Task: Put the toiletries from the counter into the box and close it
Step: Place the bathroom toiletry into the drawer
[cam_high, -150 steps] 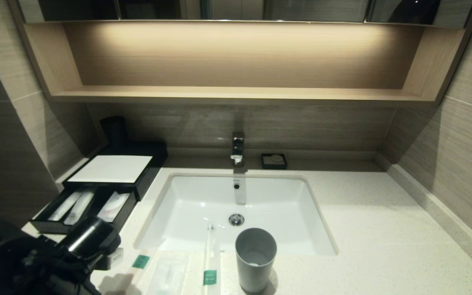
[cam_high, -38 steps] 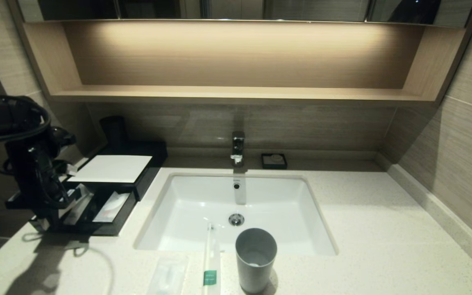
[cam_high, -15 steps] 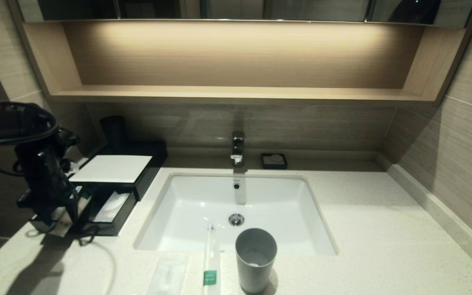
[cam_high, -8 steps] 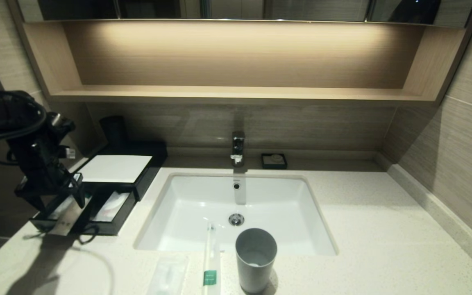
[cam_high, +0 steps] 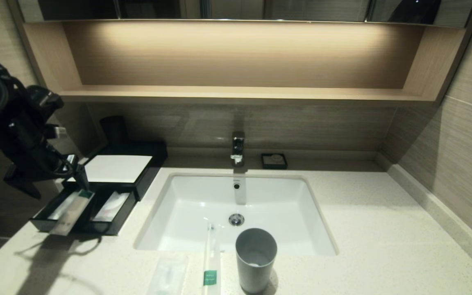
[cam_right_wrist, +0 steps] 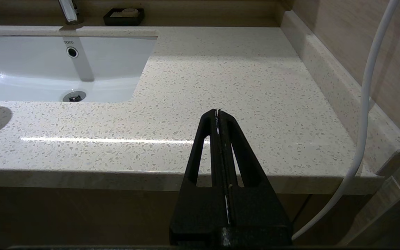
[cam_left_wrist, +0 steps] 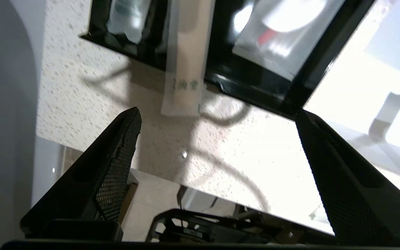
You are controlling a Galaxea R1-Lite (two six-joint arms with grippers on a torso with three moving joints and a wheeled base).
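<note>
One cream stick (cam_high: 71,214) lies in the left compartment of the box's open drawer (cam_high: 109,230), its end hanging over the drawer's front edge; it also shows in the left wrist view (cam_left_wrist: 185,69). My left gripper (cam_high: 53,186) hangs open and empty above the drawer (cam_left_wrist: 255,93), in the left wrist view (cam_left_wrist: 217,111). The box (cam_high: 115,169) stands at the counter's left. A second stick (cam_high: 210,262) and the translucent packet (cam_high: 168,275) lie on the counter (cam_high: 383,246) in front of the sink. My right gripper (cam_right_wrist: 217,111) is shut and empty over the counter's right front edge.
A grey cup (cam_high: 255,259) stands beside the second stick. The white sink (cam_high: 236,205) and faucet (cam_high: 238,147) are in the middle, a small black soap dish (cam_high: 274,161) behind. The drawer holds other packets (cam_high: 112,206). A wooden niche (cam_high: 236,61) runs above.
My left gripper has let go of the stick and risen up and away from the drawer. The stick now rests in the drawer with its end over the front.
</note>
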